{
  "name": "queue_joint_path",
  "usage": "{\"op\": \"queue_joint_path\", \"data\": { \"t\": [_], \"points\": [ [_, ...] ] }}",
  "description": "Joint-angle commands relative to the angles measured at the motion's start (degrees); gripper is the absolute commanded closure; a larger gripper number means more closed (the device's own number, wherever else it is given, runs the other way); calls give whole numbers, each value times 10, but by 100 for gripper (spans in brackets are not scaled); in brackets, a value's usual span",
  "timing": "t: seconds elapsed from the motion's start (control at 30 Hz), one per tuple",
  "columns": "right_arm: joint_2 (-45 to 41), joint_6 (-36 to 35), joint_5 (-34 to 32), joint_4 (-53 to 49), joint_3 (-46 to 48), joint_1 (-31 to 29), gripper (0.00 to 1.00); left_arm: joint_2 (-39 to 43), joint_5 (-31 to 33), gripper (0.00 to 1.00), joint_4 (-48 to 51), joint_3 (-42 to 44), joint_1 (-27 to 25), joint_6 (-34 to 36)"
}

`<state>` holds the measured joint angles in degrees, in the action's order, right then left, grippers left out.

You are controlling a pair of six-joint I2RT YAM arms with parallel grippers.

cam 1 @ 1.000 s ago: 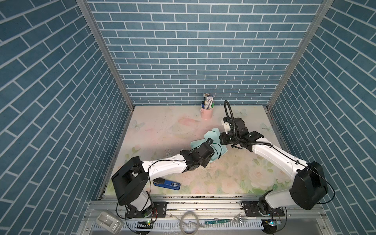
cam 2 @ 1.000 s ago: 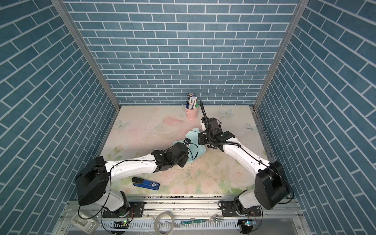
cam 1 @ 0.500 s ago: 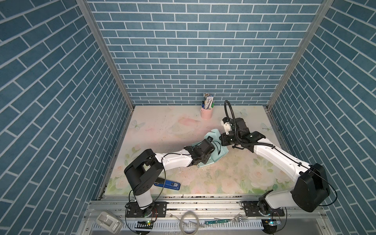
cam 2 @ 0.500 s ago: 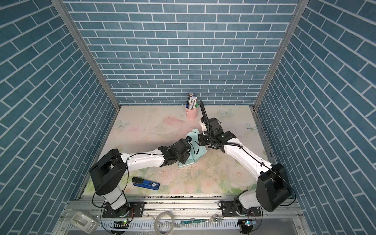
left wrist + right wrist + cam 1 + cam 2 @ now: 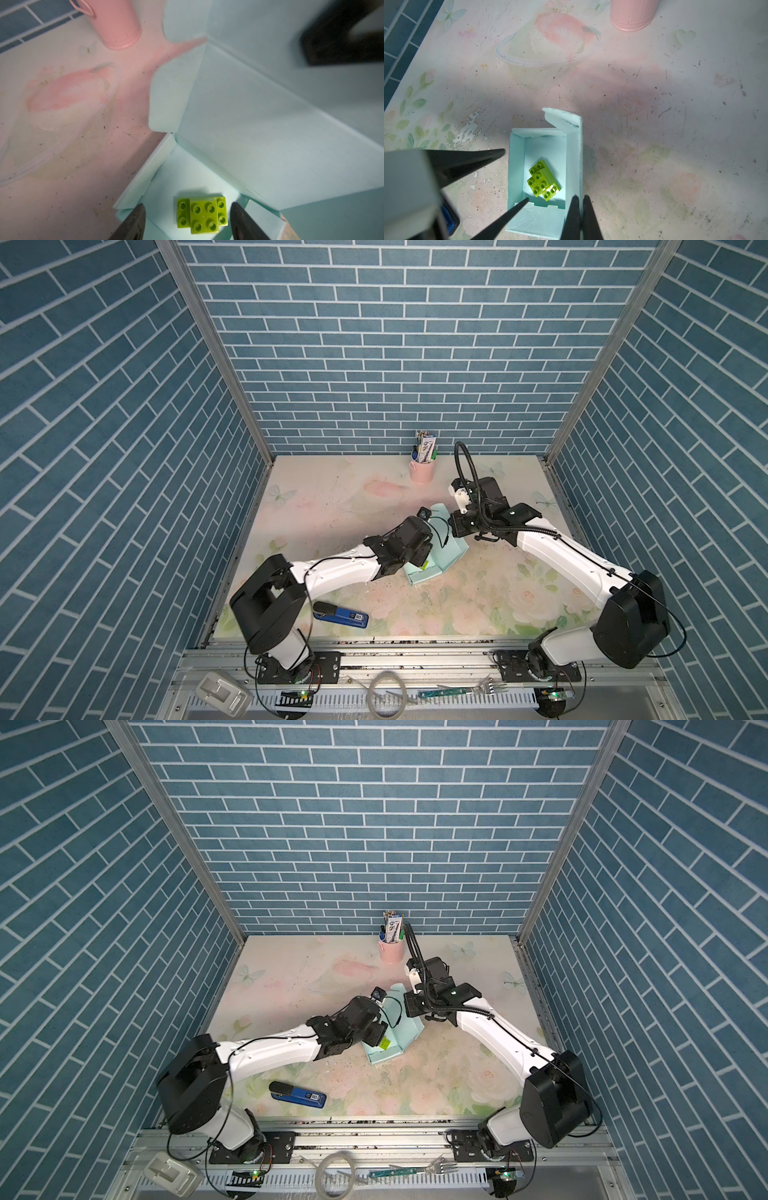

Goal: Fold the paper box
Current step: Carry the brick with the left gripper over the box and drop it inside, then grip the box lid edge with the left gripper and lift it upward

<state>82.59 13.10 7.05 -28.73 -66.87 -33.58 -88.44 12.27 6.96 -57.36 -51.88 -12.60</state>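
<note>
Paper box (image 5: 546, 149), single, one brick (image 5: 543, 180) inside, left end effector (image 5: 187, 205) parted, empty, right end effector (image 5: 580, 197) pinching wall

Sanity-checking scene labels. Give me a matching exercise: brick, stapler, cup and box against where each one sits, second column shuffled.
Things:
1. brick
2. stapler
3. cup
4. box

Places:
A. by the back wall
B. mid-table between the two arms, open on top
C. inside the box
D. front of the table, near the left arm's base

Pairs: 1-C, 2-D, 3-A, 4-B
</note>
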Motion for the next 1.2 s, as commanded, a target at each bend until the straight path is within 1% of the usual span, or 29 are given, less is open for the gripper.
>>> {"op": "queue_joint_path", "data": {
  "t": [0.0,0.13,0.23,0.47,0.67,0.7,0.77,0.9,1.07,1.17],
  "points": [
    [12,-38,-9,-28,-25,2,100,35,0,33,6,26,14,1],
    [25,-63,-8,-51,-50,2,100,51,-6,33,-2,46,47,6],
    [38,-84,-6,-72,-71,2,100,46,-18,33,-30,52,70,26],
    [53,-117,14,-99,-102,2,100,6,-105,34,-90,31,119,96],
    [57,-119,23,-99,-109,1,100,-50,-211,34,-136,-5,150,135],
    [60,-120,26,-100,-112,1,100,-60,-235,35,-140,-13,154,141],
    [63,-119,28,-102,-115,1,100,-76,-261,40,-144,-27,155,151],
    [66,-118,27,-104,-123,1,100,-103,-306,45,-140,-50,155,160],
    [63,-116,27,-106,-124,2,100,-115,-335,53,-146,-54,155,161],
    [62,-116,25,-106,-122,1,100,-118,-349,56,-152,-54,155,160]
  ]
}}
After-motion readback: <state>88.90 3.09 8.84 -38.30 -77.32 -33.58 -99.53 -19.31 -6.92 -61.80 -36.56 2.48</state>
